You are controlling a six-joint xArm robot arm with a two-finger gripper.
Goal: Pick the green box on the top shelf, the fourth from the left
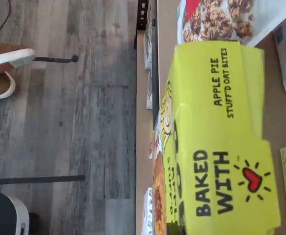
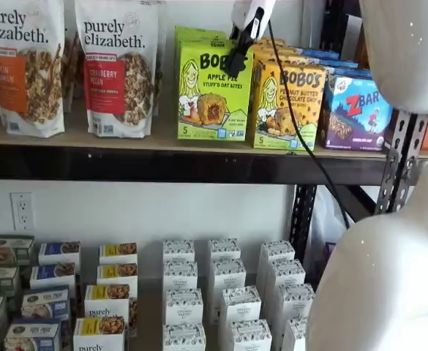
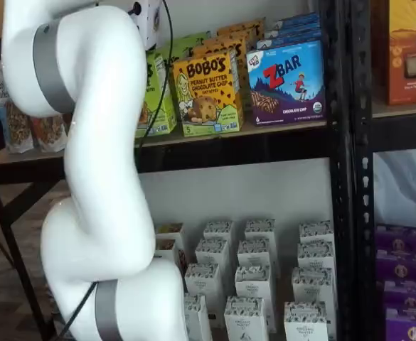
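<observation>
The lime-green Bobo's Apple Pie box (image 2: pixel 208 99) stands upright on the top shelf (image 2: pixel 126 143), between a granola bag and the yellow-orange Bobo's box. In the wrist view its top face (image 1: pixel 216 137) fills much of the picture, close below the camera. In a shelf view it (image 3: pixel 158 96) is partly hidden behind my arm. My gripper (image 2: pixel 235 66) hangs in front of the box's upper right corner. Its black fingers show as one dark shape with no plain gap, so open or shut cannot be told.
The yellow-orange peanut butter box (image 2: pixel 287 102) and blue ZBar box (image 2: pixel 356 110) stand right of the green box, and granola bags (image 2: pixel 115 66) left. A black cable (image 2: pixel 301 139) hangs from the gripper. Small white boxes (image 2: pixel 221 292) fill the lower level. My white arm (image 3: pixel 101 177) blocks much of the view.
</observation>
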